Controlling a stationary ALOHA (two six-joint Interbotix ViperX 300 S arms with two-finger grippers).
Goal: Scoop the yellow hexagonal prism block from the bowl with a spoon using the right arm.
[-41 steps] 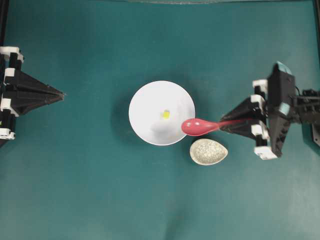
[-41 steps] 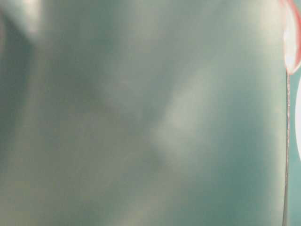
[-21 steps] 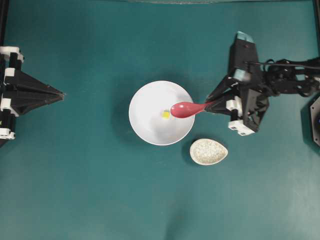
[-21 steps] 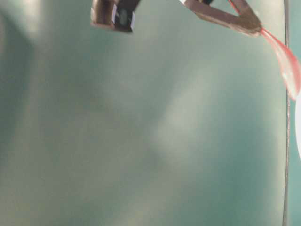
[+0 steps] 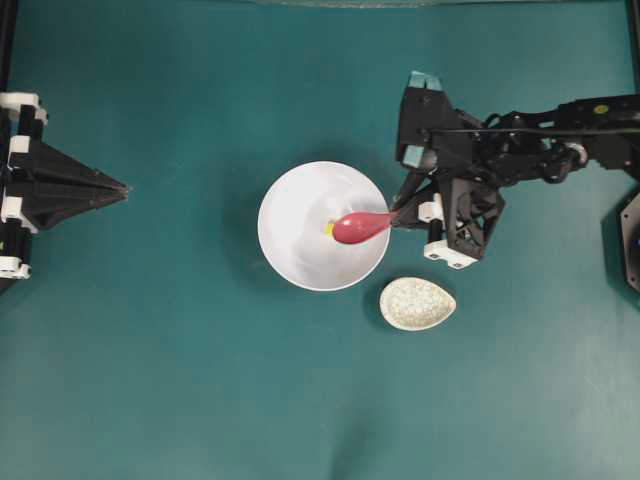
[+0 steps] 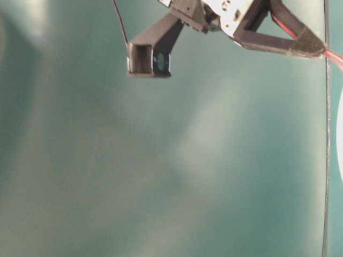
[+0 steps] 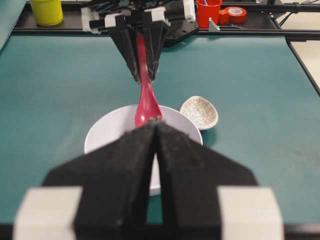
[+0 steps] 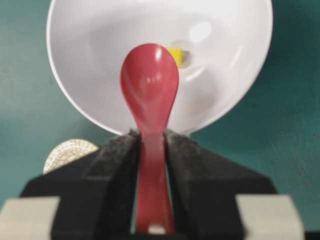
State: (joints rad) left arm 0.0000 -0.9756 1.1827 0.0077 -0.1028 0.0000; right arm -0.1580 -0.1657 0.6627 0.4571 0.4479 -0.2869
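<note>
The white bowl [image 5: 300,205] stands mid-table, and the yellow hexagonal prism block [image 5: 328,229] lies inside it, partly covered by the scoop of the pink-red spoon [image 5: 355,227]. My right gripper [image 5: 398,210] is shut on the spoon's handle at the bowl's right rim, scoop lowered into the bowl. In the right wrist view the spoon [image 8: 150,85] points into the bowl [image 8: 90,60] with the block [image 8: 176,56] just beyond the scoop's right edge. My left gripper [image 5: 122,187] rests shut at the far left, holding nothing; in its own view the left gripper [image 7: 156,121] faces the bowl [image 7: 107,132].
A speckled cream spoon rest [image 5: 417,303] sits just right of and below the bowl. The right arm [image 5: 540,150] stretches in from the right edge. Cups and tape [image 7: 216,11] stand behind the table's far rail.
The right arm has swung up and leftward, carrying the spoon from the bowl's lower right rim to over the bowl, its scoop now down beside the yellow block. The left arm has not moved.
</note>
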